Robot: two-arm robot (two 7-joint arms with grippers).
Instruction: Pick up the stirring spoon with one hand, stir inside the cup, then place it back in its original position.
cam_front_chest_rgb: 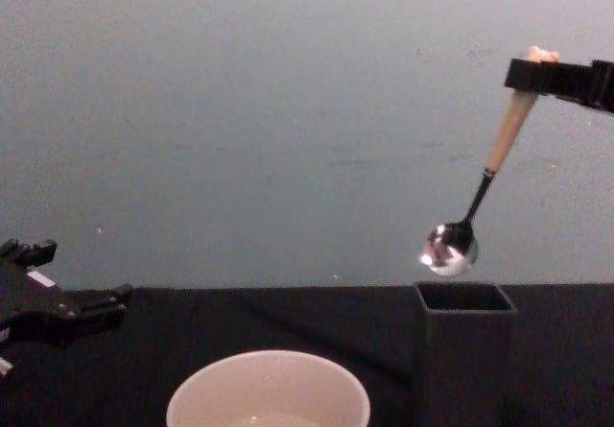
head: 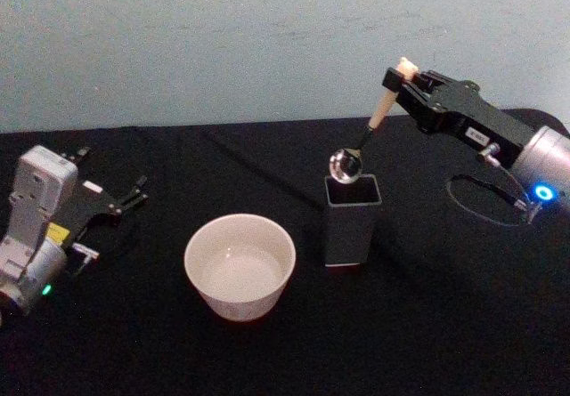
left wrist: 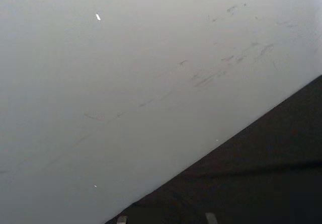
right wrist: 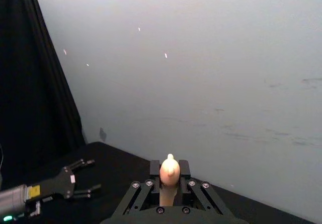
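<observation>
Both jaws of right gripper [head: 405,74] pinch stirring spoon [head: 378,116] at handle top, likely to stay clear of rims. Bowl hangs below jaws, just above box holder [head: 352,222]. Cup [head: 237,303] lower, leftward. Left gripper [head: 140,191] parked, jaws spread, empty.

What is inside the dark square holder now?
Nothing visible in the holder: its opening looks dark and empty, but the walls hide the bottom. The stirring spoon hangs above the rim, held by the right gripper. The left gripper lies idle, far left.
</observation>
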